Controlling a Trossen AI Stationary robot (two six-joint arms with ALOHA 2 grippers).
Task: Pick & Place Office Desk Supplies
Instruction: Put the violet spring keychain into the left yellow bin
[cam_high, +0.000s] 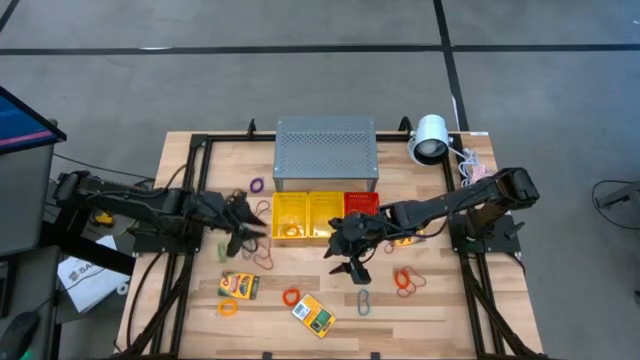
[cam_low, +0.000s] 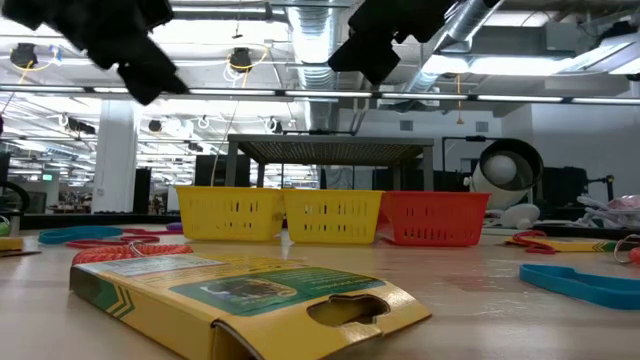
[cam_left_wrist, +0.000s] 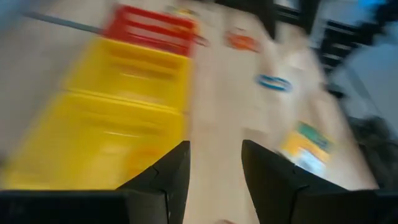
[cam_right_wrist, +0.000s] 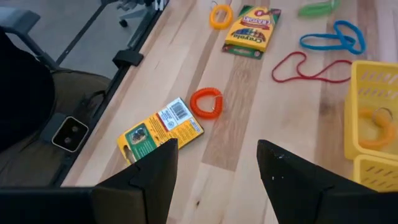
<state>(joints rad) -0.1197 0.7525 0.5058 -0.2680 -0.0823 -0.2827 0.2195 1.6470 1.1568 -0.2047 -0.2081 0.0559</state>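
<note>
Wooden desk (cam_high: 200, 310) carries scattered supplies: one crayon box (cam_high: 314, 315) by the front edge, an orange coil (cam_high: 291, 296) beside it. Both hands hover mid-desk, empty: left hand (cam_high: 245, 238) narrowly parted, right hand (cam_high: 348, 270) wider, near the yellow baskets (cam_high: 308, 215).

Two yellow-and-green card boxes (cam_high: 239, 286) (cam_high: 313, 315) lie flat on the wooden table, orange coiled loops (cam_high: 291, 296) between them, a blue oval rubber band nearby.
</note>
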